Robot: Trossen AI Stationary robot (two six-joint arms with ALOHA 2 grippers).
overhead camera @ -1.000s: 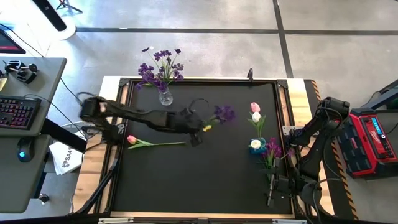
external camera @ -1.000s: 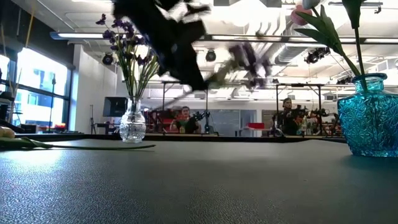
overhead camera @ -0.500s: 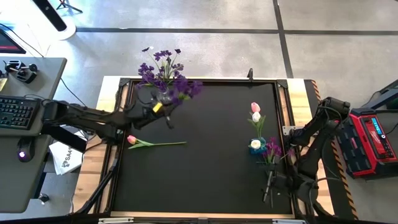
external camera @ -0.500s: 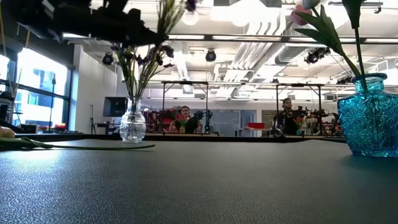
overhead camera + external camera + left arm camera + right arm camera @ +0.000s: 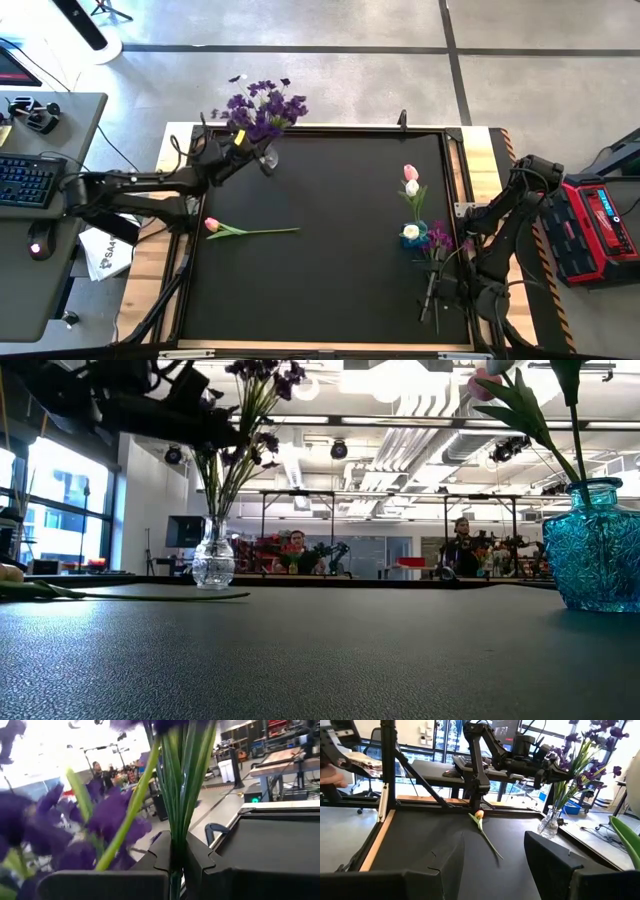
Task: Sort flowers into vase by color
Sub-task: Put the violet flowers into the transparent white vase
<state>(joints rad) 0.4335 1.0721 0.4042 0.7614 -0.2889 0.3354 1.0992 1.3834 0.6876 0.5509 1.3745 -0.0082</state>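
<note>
The left claw (image 5: 238, 140) reaches over the far left corner of the counter (image 5: 330, 290), clamped on the green stems of a purple spray (image 5: 268, 108) right above the clear glass vase (image 5: 266, 156); the left wrist view shows those stems (image 5: 176, 795) pinched between its dark fingers (image 5: 200, 865), with purple blossoms blurred close by. The clear glass vase stands at the far edge near that corner and already carries other purple sprays, seen from the low view as a fan of stems rising from it (image 5: 213, 555). A pink tulip (image 5: 245, 230) lies flat on the counter near the left edge, bud toward that edge and stem running toward the middle. Near the right edge stands the blue glass vase (image 5: 415, 235) with a pink bud and a white bud in it, and a further purple spray (image 5: 438, 243) lies just beside it toward the near right corner. The right claw (image 5: 432, 305) waits low at the near right corner, its fingers (image 5: 550, 857) spread apart with nothing between them. A red case (image 5: 598, 225) sits off the counter's right side; its white label is too small to read. People show in the room behind the counter.
</note>
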